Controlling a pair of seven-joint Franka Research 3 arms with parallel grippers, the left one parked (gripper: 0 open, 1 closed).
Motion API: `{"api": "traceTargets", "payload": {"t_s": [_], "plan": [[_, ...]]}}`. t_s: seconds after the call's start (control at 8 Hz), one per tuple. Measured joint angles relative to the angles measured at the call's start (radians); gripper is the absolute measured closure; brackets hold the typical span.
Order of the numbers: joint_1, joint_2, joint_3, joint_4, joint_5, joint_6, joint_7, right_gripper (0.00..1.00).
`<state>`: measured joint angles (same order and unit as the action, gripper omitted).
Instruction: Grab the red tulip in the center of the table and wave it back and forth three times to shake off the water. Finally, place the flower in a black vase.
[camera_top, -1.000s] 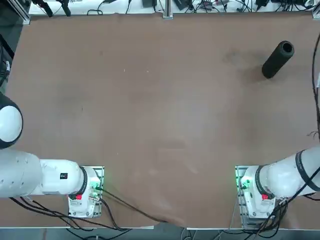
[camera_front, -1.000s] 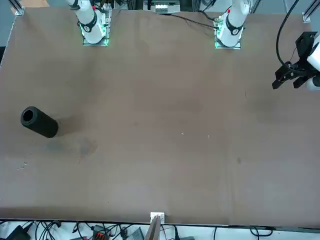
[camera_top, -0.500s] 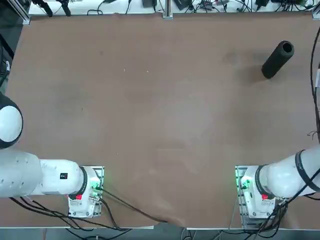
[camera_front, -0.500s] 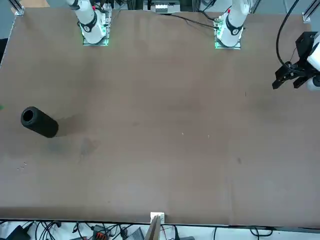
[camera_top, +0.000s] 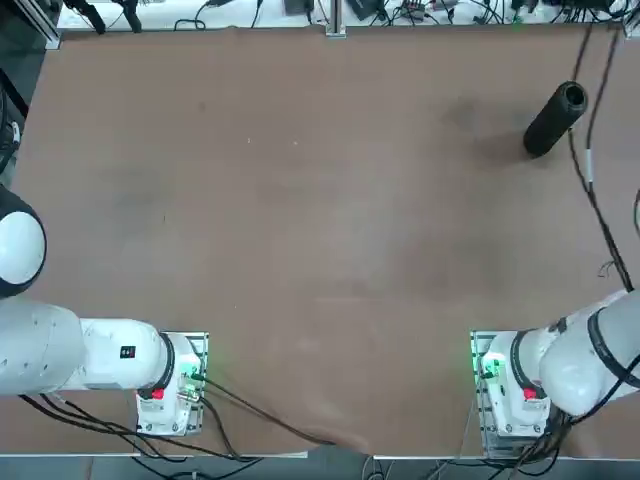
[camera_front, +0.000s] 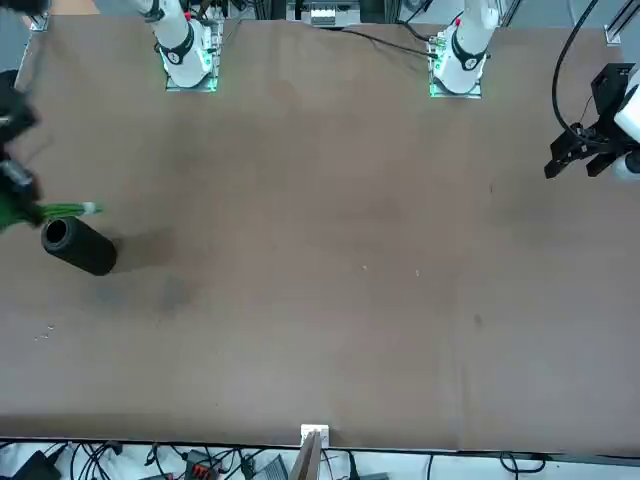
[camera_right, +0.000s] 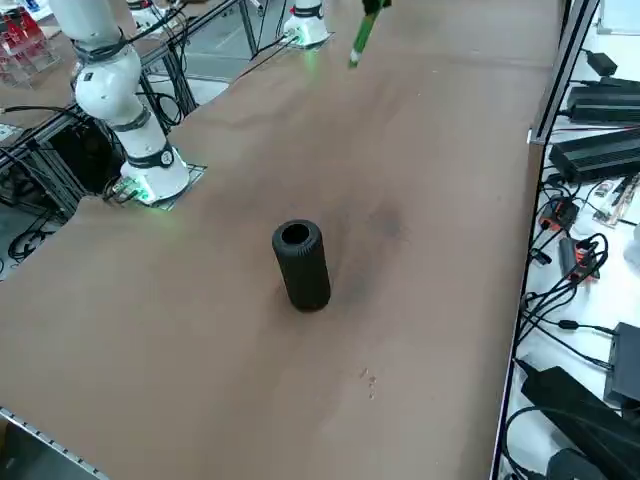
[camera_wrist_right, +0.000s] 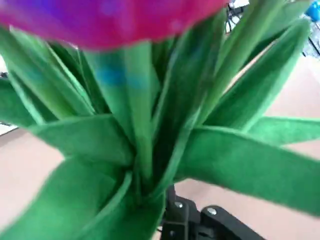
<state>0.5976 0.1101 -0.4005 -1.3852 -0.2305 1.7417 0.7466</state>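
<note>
Red tulip bunch with green leaves fills my wrist view, pinched by the right gripper. Front view: its stem tip hangs just above the matte black cylindrical vase, standing on the brown table. Side view: nothing obstructs the vase.

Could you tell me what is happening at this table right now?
The right gripper is shut on the red tulip, whose leaves and bloom fill the wrist view. The gripper sits at the table's edge near the black vase, and in the front view the green stem tip pokes in just above the vase's mouth. The vase stands upright and the flower is not yet in it.
</note>
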Motion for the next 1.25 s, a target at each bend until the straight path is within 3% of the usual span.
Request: {"api": "traceTargets", "payload": {"t_s": [0.38,0.62,0.88,1.12,1.25], "plan": [[0.184,0.000,0.002,0.000,-0.058,-0.112,0.294,0.89],[0.195,-0.003,-0.011,0.001,-0.089,-0.150,0.317,0.89],[0.139,-0.032,-0.068,0.001,-0.158,-0.152,0.193,0.89],[-0.007,-0.051,-0.148,-0.001,-0.162,-0.063,-0.090,0.89],[-0.094,-0.052,-0.170,-0.009,-0.149,0.006,-0.217,0.89]]}}
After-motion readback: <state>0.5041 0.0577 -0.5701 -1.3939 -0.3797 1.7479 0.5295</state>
